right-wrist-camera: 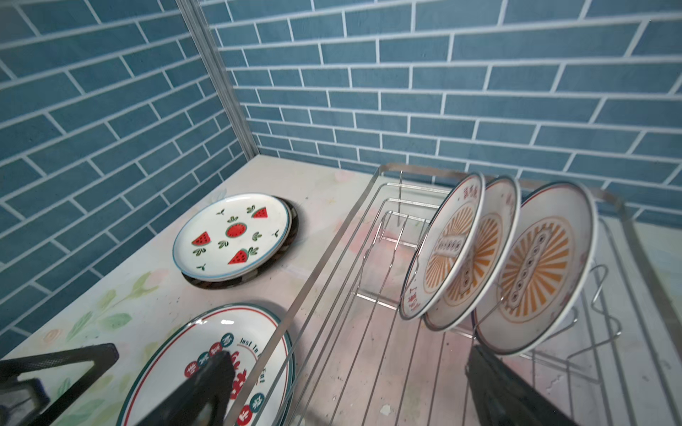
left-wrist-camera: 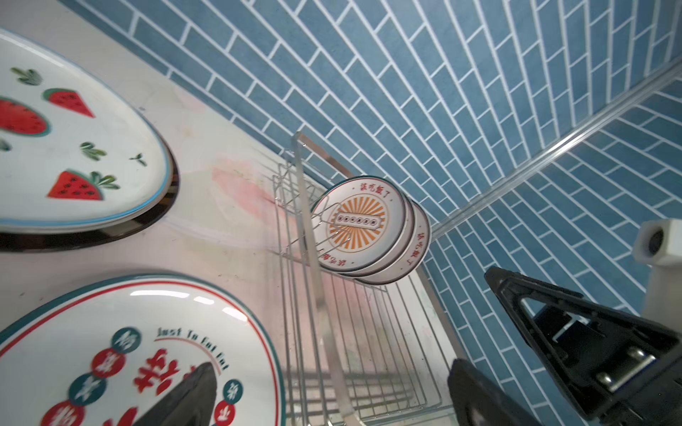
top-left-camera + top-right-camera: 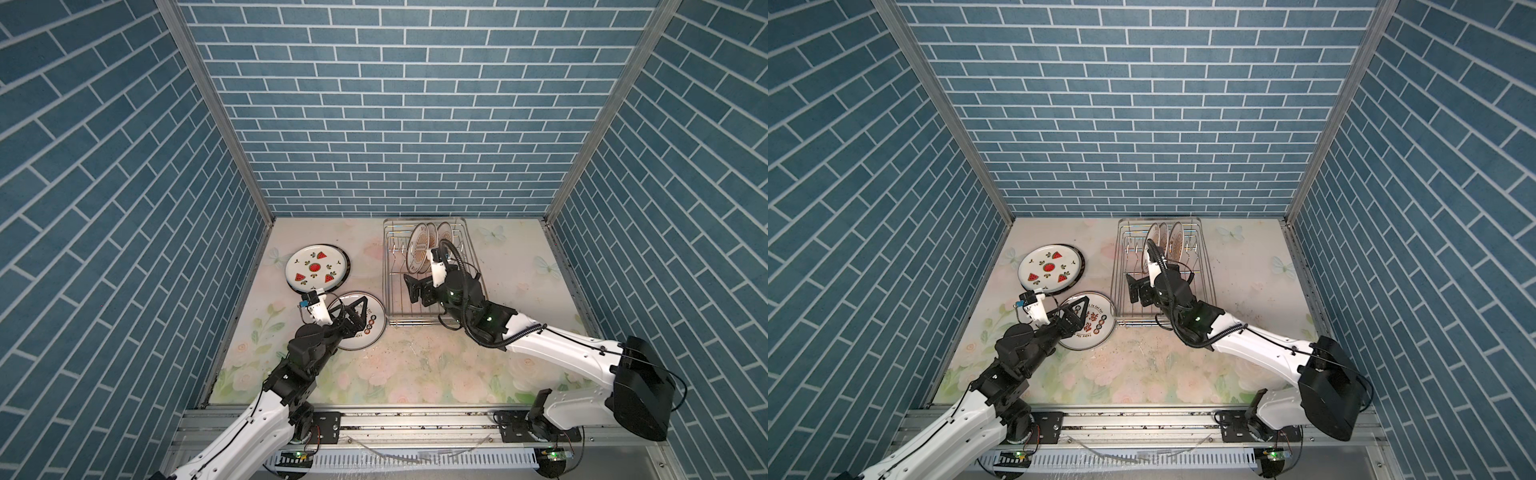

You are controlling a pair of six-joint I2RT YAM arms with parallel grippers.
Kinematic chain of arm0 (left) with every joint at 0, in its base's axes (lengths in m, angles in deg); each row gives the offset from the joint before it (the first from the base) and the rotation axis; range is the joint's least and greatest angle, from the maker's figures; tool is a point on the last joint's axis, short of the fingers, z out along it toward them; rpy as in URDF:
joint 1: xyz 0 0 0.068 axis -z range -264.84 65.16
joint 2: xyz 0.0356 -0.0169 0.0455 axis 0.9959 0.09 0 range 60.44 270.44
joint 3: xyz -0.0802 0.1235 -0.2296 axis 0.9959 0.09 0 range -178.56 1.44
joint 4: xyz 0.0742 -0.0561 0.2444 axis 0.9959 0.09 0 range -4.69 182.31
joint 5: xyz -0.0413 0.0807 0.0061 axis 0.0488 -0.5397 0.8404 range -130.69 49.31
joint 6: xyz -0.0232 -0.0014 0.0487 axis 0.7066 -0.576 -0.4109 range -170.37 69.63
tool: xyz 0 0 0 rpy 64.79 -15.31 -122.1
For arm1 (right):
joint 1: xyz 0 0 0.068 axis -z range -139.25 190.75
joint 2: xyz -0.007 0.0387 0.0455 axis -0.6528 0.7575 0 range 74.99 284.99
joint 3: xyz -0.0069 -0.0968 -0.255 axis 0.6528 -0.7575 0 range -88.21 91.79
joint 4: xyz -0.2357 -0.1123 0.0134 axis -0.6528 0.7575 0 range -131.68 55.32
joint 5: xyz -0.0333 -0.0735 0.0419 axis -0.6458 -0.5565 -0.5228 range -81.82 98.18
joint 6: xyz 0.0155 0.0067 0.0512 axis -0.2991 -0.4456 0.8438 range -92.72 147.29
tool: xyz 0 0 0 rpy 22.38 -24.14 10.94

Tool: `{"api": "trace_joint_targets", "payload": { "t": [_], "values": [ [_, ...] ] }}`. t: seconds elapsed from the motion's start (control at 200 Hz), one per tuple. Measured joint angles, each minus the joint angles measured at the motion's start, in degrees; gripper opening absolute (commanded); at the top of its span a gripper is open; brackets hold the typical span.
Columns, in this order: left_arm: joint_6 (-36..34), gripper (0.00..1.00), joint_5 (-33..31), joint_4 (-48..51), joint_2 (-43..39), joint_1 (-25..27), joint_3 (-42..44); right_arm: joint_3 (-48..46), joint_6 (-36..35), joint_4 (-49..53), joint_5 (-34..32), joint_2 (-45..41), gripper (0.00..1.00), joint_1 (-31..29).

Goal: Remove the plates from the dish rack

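My left pincer (image 2: 332,369) fills the bottom of its wrist view, its two black fingers spread wide with nothing between them. It hangs released just above the red-lettered plate (image 3: 372,330), which lies flat on the table (image 3: 415,374) close beside the dish rack (image 1: 324,263). A second rim shows under that plate, so I judge that it tops a small stack. Further back on the left, the watermelon plate (image 3: 316,270) lies flat on a larger dark-rimmed plate (image 2: 73,241).

My right pincer (image 1: 348,354) is released too, jaws wide and empty. It hangs above the dish rack and points toward the plates left in it. Three orange-sunburst plates (image 1: 443,250) stand on edge between the prongs at the far end, leaning the same way. The near part of the rack is bare wire.

By my reckoning, more than half the work is done: at least four plates are out on the table, and three are left to lift out. One of the sunburst plates looks like my right pincer's next grasp.
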State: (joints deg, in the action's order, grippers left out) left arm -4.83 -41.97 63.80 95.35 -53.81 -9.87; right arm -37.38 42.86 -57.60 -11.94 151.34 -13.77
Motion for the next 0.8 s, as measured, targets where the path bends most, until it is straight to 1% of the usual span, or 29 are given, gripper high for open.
{"api": "trace_joint_targets", "payload": {
  "t": [0.055, 0.185, 0.325, 0.435, 0.55, 0.69, 0.8],
  "values": [
    [0.02, 1.0, 1.11, -3.82, 2.45, 0.0, -0.07, 0.04, -1.05, -0.68, -1.57, -0.9, 0.99, 0.31],
    [0.07, 1.0, 3.34, -8.37, 8.22, 0.22, -2.03, 1.7, -2.95, 0.15, -4.42, -0.26, 0.99, 2.05],
    [0.0, 1.0, 5.95, -14.95, 13.42, 0.68, -3.52, 11.08, -3.15, 6.49, -5.18, 4.74, 0.97, 5.4],
    [0.07, 1.0, 6.69, -16.61, 15.37, 0.76, -3.56, 18.86, -2.14, 11.02, -5.01, 9.29, 0.93, 8.04],
    [0.26, 1.0, 6.03, -17.09, 16.26, 0.81, -3.56, 24.46, -1.38, 14.43, -5.46, 13.9, 0.88, 9.75],
    [0.0, 1.0, 5.75, -17.62, 16.72, 0.87, -3.56, 30.62, -0.81, 18.56, -5.86, 20.28, 0.81, 10.27],
    [-0.35, 1.0, 6.34, -18.51, 16.74, 0.9, -3.56, 36.37, -0.42, 22.27, -5.66, 25.62, 0.69, 10.67]
  ]
}}
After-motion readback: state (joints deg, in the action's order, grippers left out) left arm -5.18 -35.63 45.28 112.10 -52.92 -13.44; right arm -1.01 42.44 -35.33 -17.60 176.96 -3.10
